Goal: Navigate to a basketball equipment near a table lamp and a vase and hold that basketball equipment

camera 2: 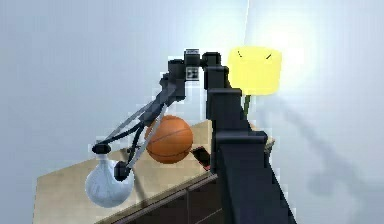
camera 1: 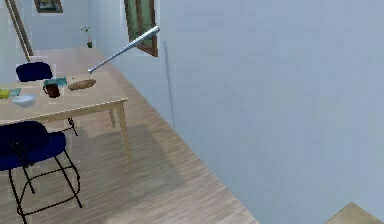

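Arm side view: the basketball [camera 2: 170, 140] sits on the counter [camera 2: 62, 186], between the vase [camera 2: 106, 187] and the table lamp [camera 2: 254, 70]. The tool [camera 2: 122, 152] is at the vase; whether it grasps anything cannot be told. Step judged: grasping. Next: lift clear of the vase.

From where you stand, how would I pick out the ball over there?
Look to the tan wooden cabinet by the pale wall. Between its rounded pale-blue vase and yellow-shaded table lamp is the orange basketball: the only orange sphere there.
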Available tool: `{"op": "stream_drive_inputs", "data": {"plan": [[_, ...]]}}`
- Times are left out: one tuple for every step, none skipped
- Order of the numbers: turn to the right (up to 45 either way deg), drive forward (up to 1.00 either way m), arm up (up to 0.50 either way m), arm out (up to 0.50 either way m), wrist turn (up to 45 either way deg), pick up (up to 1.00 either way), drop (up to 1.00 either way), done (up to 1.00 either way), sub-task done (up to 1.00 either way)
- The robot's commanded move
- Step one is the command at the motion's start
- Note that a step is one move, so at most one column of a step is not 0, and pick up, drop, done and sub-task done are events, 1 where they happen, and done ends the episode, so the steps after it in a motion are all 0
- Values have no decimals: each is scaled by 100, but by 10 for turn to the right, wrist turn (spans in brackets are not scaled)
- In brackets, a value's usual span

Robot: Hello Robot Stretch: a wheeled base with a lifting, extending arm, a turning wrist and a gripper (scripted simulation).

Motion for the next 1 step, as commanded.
{"op": "stream_drive_inputs", "data": {"plan": [[0, 0, 0, 0, 450, 0, 0, 0, 0]]}}
